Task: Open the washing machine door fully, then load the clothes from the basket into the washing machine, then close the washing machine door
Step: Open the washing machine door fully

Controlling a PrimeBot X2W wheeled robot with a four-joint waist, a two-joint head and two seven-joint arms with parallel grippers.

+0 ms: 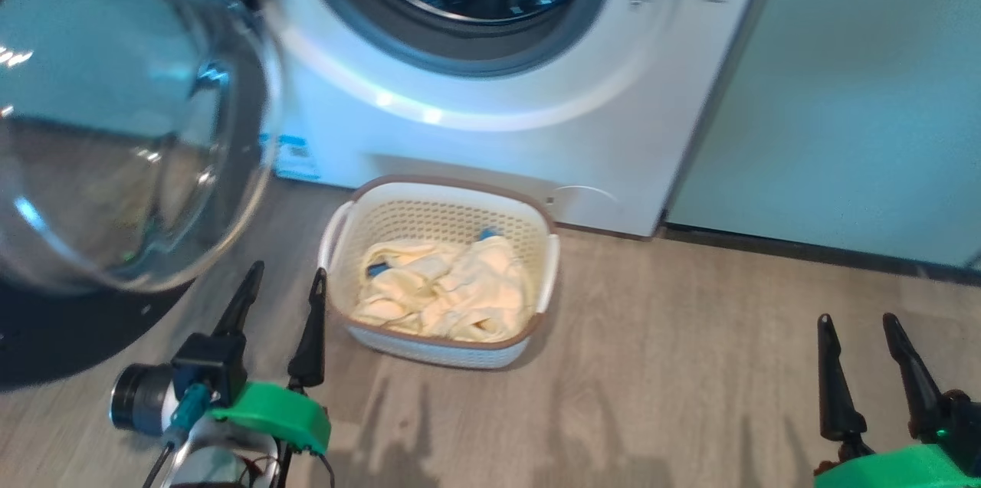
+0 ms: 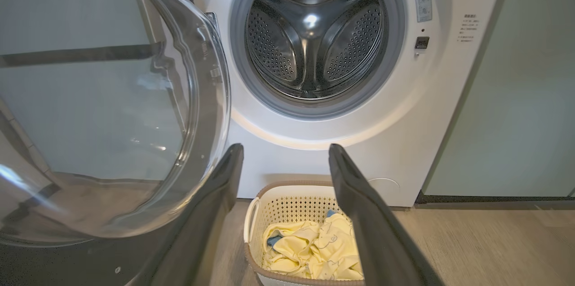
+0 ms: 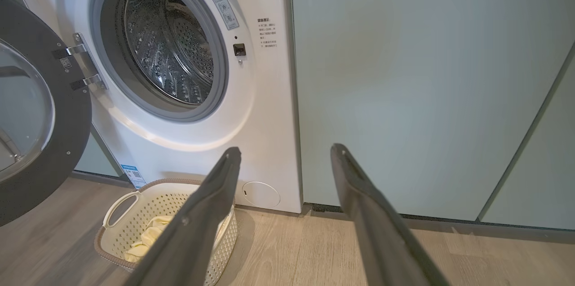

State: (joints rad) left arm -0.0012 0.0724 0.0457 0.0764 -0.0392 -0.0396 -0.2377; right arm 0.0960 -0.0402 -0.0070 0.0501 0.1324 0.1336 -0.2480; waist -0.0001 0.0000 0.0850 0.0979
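Head view: soft yellow clothes (image 1: 452,296) are seen lying in the holey basket (image 1: 444,224). Left wrist view: the shiny steel drum (image 2: 310,52) is shown; left jaws are spread wide, empty. Right wrist view: metal hinges (image 3: 81,48) are seen; right jaws are wide open, empty.

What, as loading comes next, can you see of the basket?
The basket is small, rectangular with rounded corners, cream-white plastic as it looks, with perforated walls, a brown rim and white side handles. It stands upright on the wood-look floor just before the washer, holding pale yellow clothes with a blue piece.
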